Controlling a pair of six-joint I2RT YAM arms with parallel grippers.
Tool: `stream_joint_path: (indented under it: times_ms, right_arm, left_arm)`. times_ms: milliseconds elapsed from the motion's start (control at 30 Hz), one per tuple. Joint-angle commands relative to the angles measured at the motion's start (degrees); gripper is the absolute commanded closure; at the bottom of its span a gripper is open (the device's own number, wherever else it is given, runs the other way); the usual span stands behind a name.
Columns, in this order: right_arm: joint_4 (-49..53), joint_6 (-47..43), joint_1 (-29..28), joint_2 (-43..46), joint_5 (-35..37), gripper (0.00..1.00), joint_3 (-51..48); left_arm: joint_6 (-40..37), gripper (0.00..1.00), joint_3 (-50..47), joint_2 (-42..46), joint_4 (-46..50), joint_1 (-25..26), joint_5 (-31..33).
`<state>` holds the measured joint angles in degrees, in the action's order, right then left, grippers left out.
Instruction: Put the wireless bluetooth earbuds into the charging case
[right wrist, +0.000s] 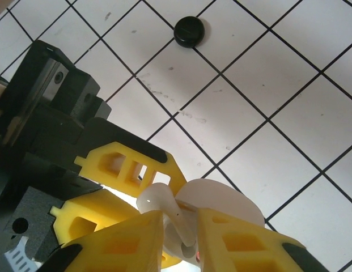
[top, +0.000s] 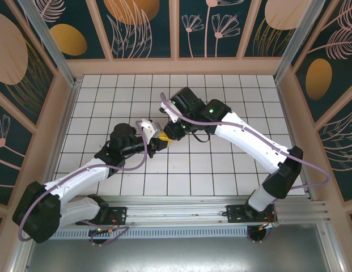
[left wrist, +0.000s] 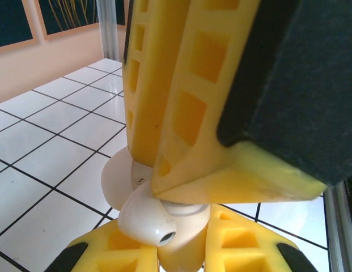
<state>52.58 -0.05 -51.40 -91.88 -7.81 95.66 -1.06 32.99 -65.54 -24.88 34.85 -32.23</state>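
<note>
White, glossy and surely featherlight, the earbud (right wrist: 160,205) sits pinched in the right hand (right wrist: 180,220) just over the open charging case (right wrist: 227,198), which the clenched left hand (left wrist: 176,246) grips above the desk (top: 221,170); I judge it slippery and best held gently by its stem.

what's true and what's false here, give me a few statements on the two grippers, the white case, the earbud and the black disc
1. The left gripper is shut on the rounded white plastic charging case. True.
2. A small white earbud sits between the right gripper's yellow fingers. True.
3. The round black disc lies inside the case. False: it lies on the white tiled floor, apart from both grippers.
4. The grippers hang far apart. False: they meet at the case.
</note>
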Motion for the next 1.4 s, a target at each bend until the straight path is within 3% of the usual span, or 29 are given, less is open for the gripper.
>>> stream_joint_path:
  times_ms: [0,367,833,1167,1367]
  right_arm:
    - [5.00,-0.21,-0.95,-2.15,2.45,0.80,0.42]
    - [1.98,-1.16,-0.81,-1.90,0.00,0.82,-2.16]
    - [-6.63,2.26,1.93,5.06,2.90,1.00,-8.00]
    - [-14.70,6.91,6.45,12.03,-0.44,1.00,-15.06]
    - [-17.21,7.12,7.01,13.99,-4.75,0.96,-16.38]
  left_arm:
    - [-0.14,1.00,2.20,1.31,-6.46,0.12,0.62]
    - [-0.44,1.00,2.60,1.03,-5.79,0.16,1.25]
    - [-0.48,1.00,1.53,1.29,-5.26,0.16,4.14]
    - [-0.39,1.00,0.50,0.96,-4.97,0.18,7.04]
    - [-0.65,1.00,0.42,0.41,-5.21,0.22,5.56]
